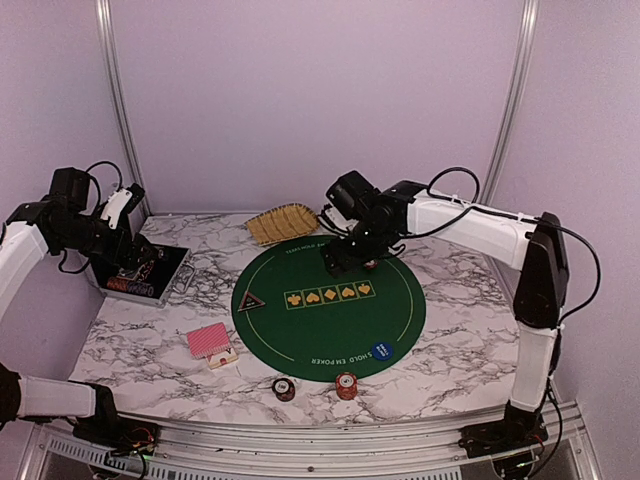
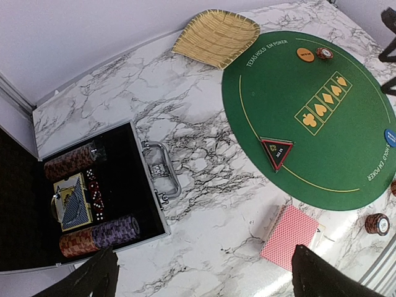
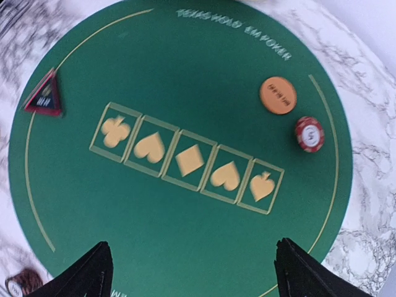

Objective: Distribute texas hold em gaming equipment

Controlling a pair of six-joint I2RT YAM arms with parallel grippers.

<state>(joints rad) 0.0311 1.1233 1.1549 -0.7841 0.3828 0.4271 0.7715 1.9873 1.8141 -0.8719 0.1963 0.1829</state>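
Observation:
A green round poker mat lies mid-table. My right gripper hovers open over its far part, nothing between the fingers. Beyond them, an orange round button and a red-and-white striped chip lie on the mat near its edge. A black triangular button sits at the mat's left and a blue button at its near right. The red-backed cards lie on the marble left of the mat. Two small chip stacks stand by the near edge. My left gripper is open, above the case.
An open black metal case at the left holds rolls of chips, dice and a card pack. A yellow woven basket lies at the back behind the mat. Metal frame posts stand at both back corners.

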